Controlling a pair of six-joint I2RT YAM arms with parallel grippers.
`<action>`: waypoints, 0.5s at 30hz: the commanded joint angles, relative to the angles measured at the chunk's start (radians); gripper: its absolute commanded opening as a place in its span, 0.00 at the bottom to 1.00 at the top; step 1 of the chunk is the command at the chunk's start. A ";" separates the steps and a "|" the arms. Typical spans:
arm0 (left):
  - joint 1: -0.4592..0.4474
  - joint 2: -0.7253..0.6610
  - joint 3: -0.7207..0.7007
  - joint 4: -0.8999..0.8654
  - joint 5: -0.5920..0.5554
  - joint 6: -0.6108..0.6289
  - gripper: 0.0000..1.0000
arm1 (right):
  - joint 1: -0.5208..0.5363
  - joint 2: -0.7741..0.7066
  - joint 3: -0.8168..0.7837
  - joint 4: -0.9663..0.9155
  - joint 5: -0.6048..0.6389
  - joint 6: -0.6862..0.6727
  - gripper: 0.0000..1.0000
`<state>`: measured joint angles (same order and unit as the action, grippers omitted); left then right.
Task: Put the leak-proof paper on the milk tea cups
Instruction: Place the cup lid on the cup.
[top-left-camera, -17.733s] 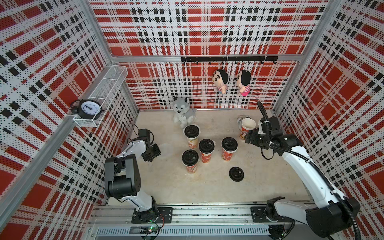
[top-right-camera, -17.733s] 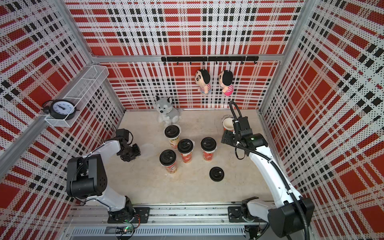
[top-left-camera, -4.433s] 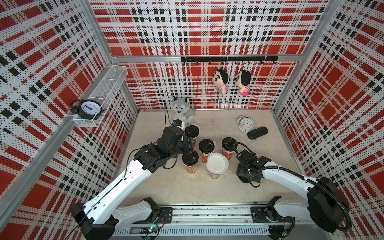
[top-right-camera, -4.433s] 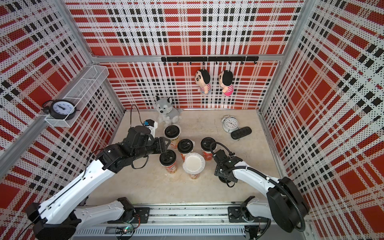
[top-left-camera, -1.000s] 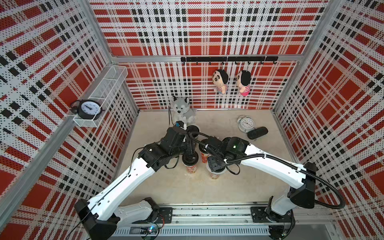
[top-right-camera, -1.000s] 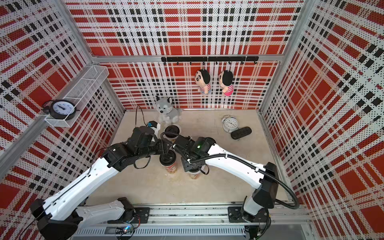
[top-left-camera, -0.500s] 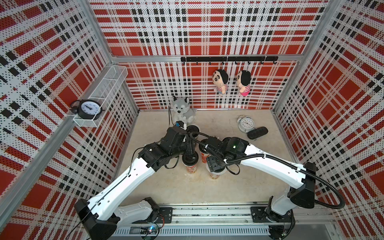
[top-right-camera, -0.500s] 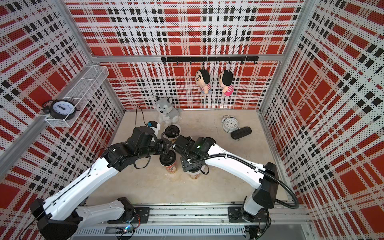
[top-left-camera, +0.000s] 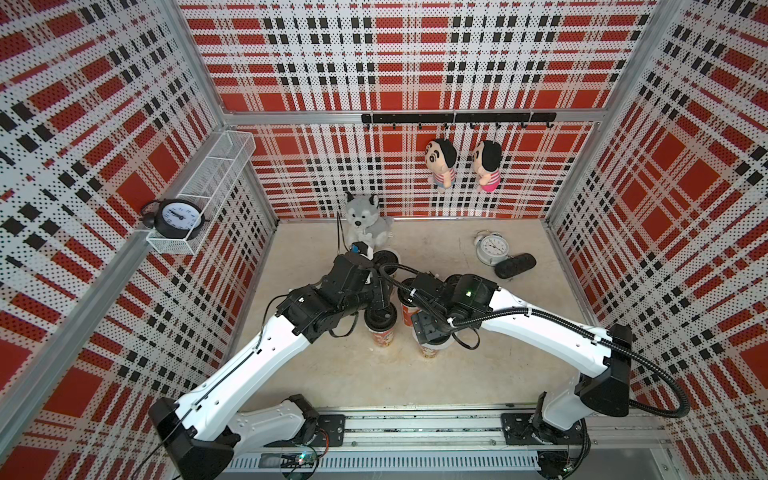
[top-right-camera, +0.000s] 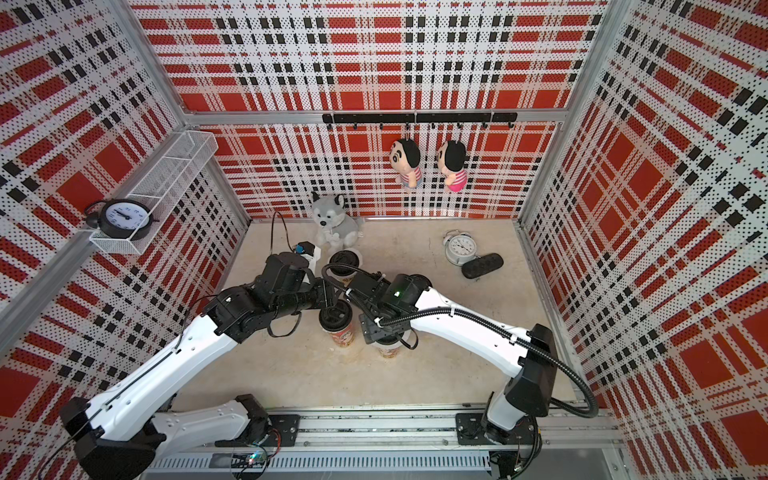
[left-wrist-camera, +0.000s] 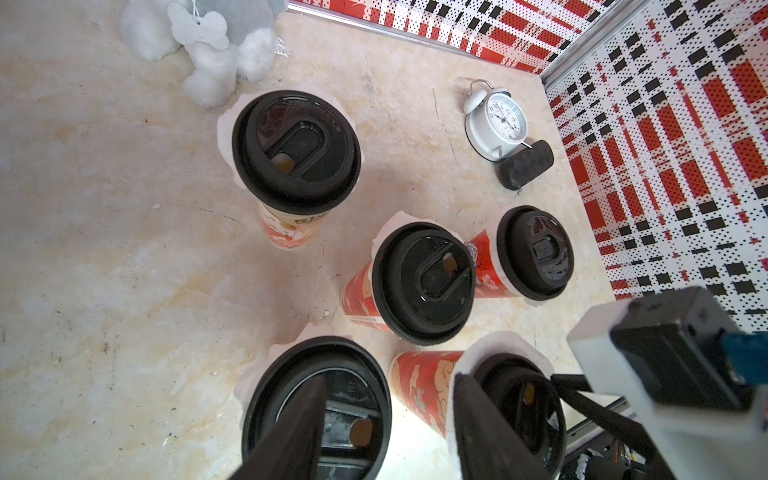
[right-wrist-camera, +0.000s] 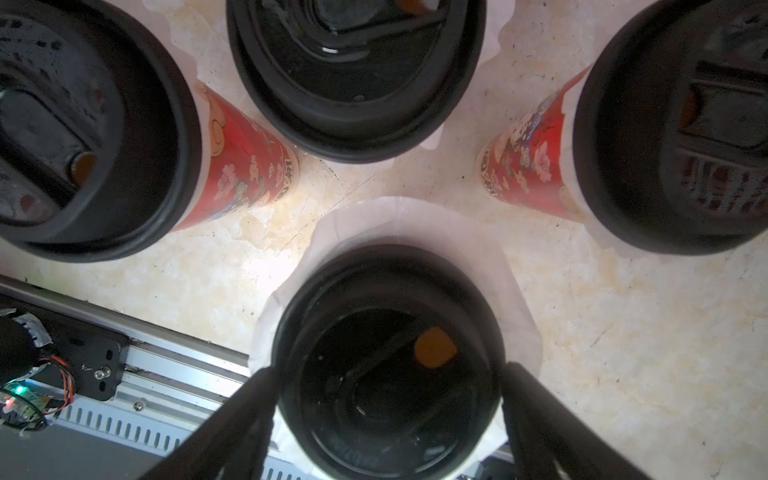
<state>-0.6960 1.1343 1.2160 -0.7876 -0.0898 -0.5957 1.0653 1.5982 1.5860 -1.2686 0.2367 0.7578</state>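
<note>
Directly below right end effector (right-wrist-camera: 386, 374): lidded leak-proof paper (right-wrist-camera: 415, 224).

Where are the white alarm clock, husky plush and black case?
white alarm clock (top-left-camera: 493, 248), in a top view, dial
husky plush (top-left-camera: 362, 210), in a top view, face
black case (left-wrist-camera: 526, 164), left wrist view, top

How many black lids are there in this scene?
5 lids, all on cups: one beside the plush dog, two mid-table, two nearest the front rail. None looks hidden in the left wrist view.
</note>
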 joint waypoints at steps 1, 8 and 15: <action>0.007 -0.016 -0.002 -0.004 -0.004 0.015 0.53 | 0.008 -0.017 0.009 -0.003 0.026 0.014 0.89; 0.007 -0.013 0.014 -0.013 0.007 0.019 0.53 | 0.008 -0.049 0.050 -0.001 0.043 0.026 0.91; -0.067 0.019 0.069 -0.081 0.016 0.040 0.51 | -0.007 -0.191 0.033 -0.015 0.149 0.112 0.91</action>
<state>-0.7227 1.1397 1.2377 -0.8284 -0.0849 -0.5793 1.0649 1.5005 1.6115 -1.2659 0.3038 0.8089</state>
